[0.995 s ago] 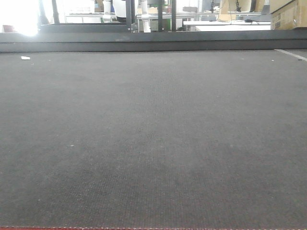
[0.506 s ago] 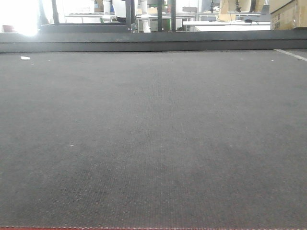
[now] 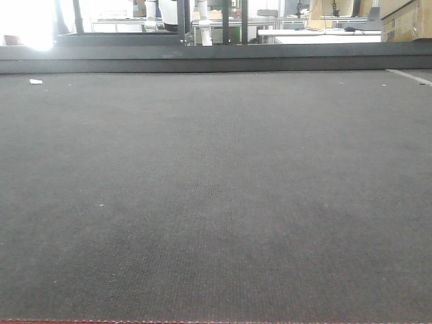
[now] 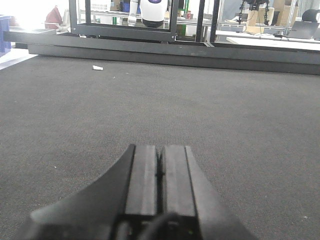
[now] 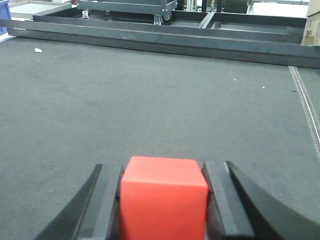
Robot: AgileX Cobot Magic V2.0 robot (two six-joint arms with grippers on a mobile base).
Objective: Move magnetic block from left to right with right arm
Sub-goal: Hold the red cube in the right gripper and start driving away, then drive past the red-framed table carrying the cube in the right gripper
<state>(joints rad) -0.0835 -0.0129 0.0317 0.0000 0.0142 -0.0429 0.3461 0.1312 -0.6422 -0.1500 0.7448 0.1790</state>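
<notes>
The magnetic block (image 5: 164,197), a plain red cube, fills the bottom middle of the right wrist view. My right gripper (image 5: 162,172) is shut on it, one black finger pressed against each side. In the left wrist view my left gripper (image 4: 160,152) is shut with nothing between its pads, well above the dark mat (image 4: 150,100). The front view shows only the mat (image 3: 216,189); neither the block nor any gripper appears there.
A low dark rail (image 3: 216,61) borders the mat's far edge. A small white scrap (image 3: 35,82) lies far left on the mat, the same white scrap (image 4: 97,68) showing in the left wrist view. A stitched seam (image 5: 306,105) runs along the mat's right side.
</notes>
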